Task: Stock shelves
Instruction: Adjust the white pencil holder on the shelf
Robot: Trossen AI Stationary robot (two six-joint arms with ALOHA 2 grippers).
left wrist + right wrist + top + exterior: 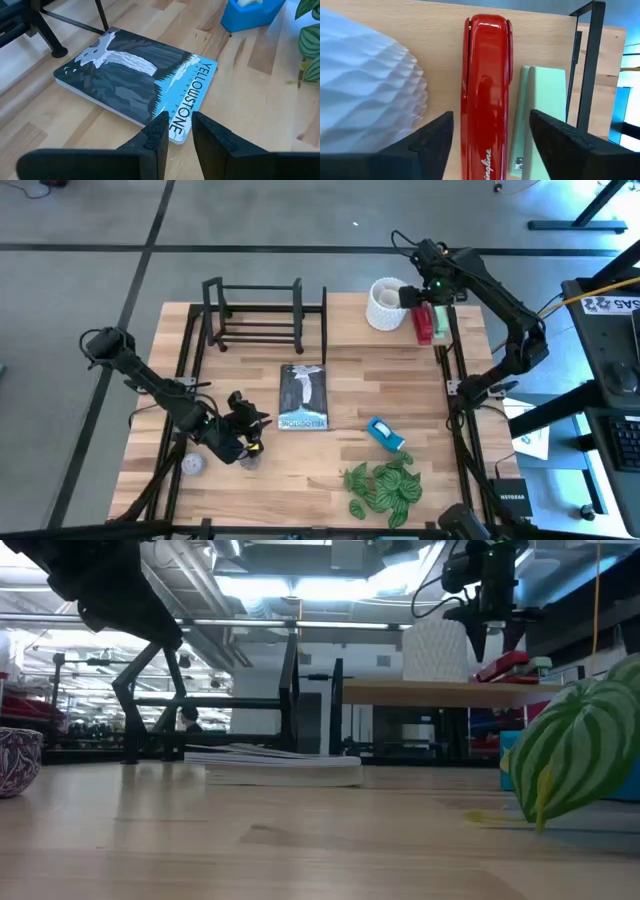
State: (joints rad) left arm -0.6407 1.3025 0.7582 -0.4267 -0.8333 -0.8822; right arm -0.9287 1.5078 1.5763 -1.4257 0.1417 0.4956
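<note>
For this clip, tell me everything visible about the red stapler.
The red stapler is glossy, long and narrow, closed, with lettering near one end. It lies flat on the light-wood shelf board, between a white ribbed pot and a pale green stapler right beside it. The right gripper hovers above, fingers open on either side, not touching.

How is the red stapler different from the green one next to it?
The red stapler is shiny and rounded, while the green stapler is pale, dull and flat-sided. The red one sits between the right claw's open fingers; the green one lies off to one side of them. The red one is nearer the white ribbed pot, the green one nearer the black upright. Both lie side by side on the wood shelf board.
</note>
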